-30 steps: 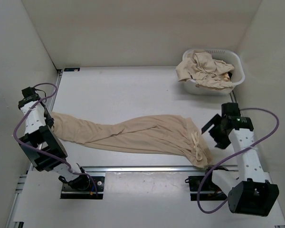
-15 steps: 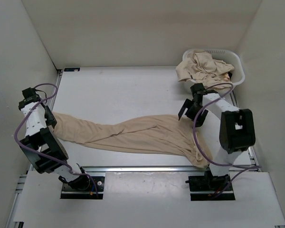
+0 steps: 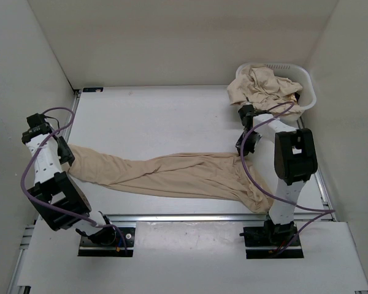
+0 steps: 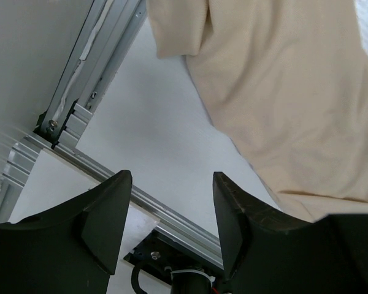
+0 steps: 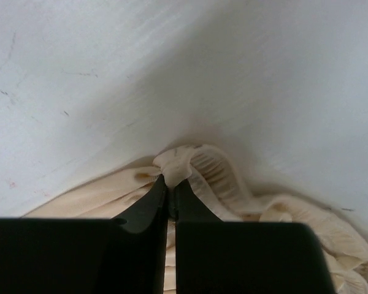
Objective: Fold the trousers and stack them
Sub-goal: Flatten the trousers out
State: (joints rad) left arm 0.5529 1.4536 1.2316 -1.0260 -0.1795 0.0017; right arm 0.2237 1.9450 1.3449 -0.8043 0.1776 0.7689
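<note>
Although the top external camera takes in the whole table (image 3: 153, 110), both sets of fingertips are too small there to read. Item in hand: one pair of beige trousers (image 3: 172, 174), spread lengthwise across the near half, leg ends by the left gripper (image 3: 65, 158), waist at the right gripper (image 3: 241, 149). The near corner of the waist lies bunched by the front rail, partly behind the right arm. Heaped trousers (image 3: 260, 86) fill the white laundry basket (image 3: 308, 92) at the far right corner, their number not countable. Left wrist view: the fingers (image 4: 107, 214) stand well apart with nothing between them, over bare table beside the aluminium edge rail (image 4: 80, 110). The leg cloth (image 4: 282, 92) lies apart from them, further on, and runs out of frame at the top and right. Risk, as a judgement: with this end free, a pull from the other arm would drag the leg rather than tension it, and a closure at this spot would catch nothing. Right wrist view: the fingers (image 5: 150, 208) are pressed together on a small nub of the gathered waistband (image 5: 199, 168), low against the table. Risk, likewise judged: so slight a pinch may slip out under lift, or take only one layer, so that the waist opens and sags. The drawstring is not visible here, and the gripper body hides the cloth nearest the camera.
</note>
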